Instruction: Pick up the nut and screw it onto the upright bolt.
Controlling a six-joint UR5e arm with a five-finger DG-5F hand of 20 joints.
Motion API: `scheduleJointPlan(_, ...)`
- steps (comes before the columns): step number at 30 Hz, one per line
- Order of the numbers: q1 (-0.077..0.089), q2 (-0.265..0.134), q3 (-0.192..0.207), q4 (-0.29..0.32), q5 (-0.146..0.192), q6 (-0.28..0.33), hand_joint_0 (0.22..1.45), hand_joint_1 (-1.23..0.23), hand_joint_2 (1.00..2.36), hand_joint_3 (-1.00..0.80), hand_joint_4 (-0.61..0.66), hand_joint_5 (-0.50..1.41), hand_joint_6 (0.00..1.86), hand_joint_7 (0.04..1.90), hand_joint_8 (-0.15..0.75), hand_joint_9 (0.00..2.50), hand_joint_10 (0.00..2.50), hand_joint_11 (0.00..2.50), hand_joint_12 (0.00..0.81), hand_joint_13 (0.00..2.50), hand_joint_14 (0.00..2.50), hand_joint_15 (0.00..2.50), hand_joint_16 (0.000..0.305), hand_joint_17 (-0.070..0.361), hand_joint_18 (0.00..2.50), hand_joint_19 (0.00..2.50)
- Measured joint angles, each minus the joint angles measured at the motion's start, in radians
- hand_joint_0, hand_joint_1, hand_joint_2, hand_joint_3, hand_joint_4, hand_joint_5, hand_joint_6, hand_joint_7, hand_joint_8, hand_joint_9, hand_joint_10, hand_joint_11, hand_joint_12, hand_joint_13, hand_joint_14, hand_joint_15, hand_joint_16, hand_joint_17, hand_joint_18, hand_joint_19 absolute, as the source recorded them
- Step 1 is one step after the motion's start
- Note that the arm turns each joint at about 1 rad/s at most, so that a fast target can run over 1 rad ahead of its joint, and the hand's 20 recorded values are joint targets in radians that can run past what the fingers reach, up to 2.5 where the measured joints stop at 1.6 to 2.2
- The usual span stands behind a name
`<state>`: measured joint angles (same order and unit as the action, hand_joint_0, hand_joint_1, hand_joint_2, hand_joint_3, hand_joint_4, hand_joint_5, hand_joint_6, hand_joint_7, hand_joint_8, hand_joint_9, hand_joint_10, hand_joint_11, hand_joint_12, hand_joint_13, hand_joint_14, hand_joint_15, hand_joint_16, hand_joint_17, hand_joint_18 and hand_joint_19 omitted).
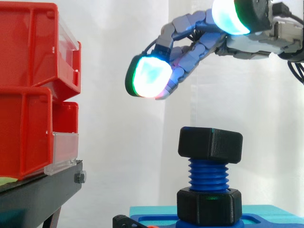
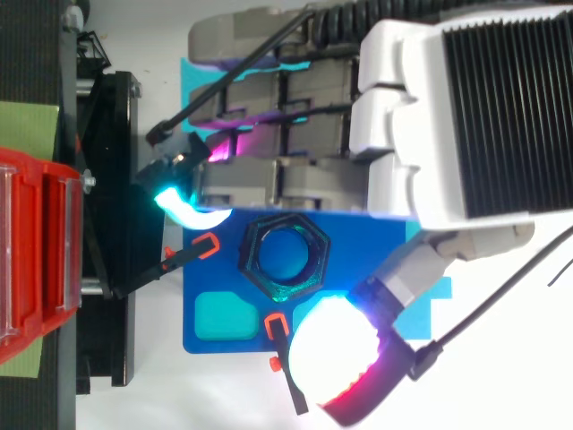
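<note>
The nut (image 1: 210,144) sits atop the upright blue bolt (image 1: 208,176), with a second black nut (image 1: 209,205) at its foot on the blue base (image 2: 215,269). The hand (image 1: 199,47) hangs around its 12 o'clock, fingers spread wide and holding nothing. Red bins (image 1: 28,90) on a black stand (image 1: 38,199) are at 9 o'clock, well apart.

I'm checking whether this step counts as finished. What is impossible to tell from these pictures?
- Side view: the top nut hides the tip of the bolt, so how far it is threaded is unclear.
- Top view: the top nut hides the lower nut.
- Top view: the hand covers much of the blue base.
- Side view: the walls of the red bins hide their contents.
</note>
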<state>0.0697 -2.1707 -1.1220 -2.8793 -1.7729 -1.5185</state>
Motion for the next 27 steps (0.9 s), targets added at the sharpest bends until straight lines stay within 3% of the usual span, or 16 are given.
scheduleJointPlan(7,0.032,-0.002,-0.003,0.003,0.026,0.000,0.51,-0.02,1.00,-0.50,0.20,-0.09,0.50,0.69,0.188,0.76,0.00,0.00,0.213,0.58,0.00,0.00,0.024,0.054,0.29,0.00)
scheduleJointPlan(14,0.060,-0.004,-0.059,0.031,0.060,0.007,0.51,-0.02,1.00,-0.50,0.20,-0.08,0.50,0.74,0.195,0.75,0.00,0.00,0.218,0.57,0.00,0.00,0.024,0.054,0.28,0.00)
scheduleJointPlan(21,0.066,-0.005,-0.066,0.043,0.067,0.010,0.51,-0.04,1.00,-0.50,0.22,-0.07,0.50,0.82,0.207,0.78,0.00,0.00,0.219,0.58,0.00,0.00,0.022,0.049,0.28,0.00)
scheduleJointPlan(27,0.063,-0.005,-0.067,0.016,0.067,0.006,0.51,-0.05,1.00,-0.50,0.24,-0.06,0.50,0.86,0.215,0.80,0.00,0.00,0.214,0.58,0.00,0.00,0.020,0.045,0.25,0.00)
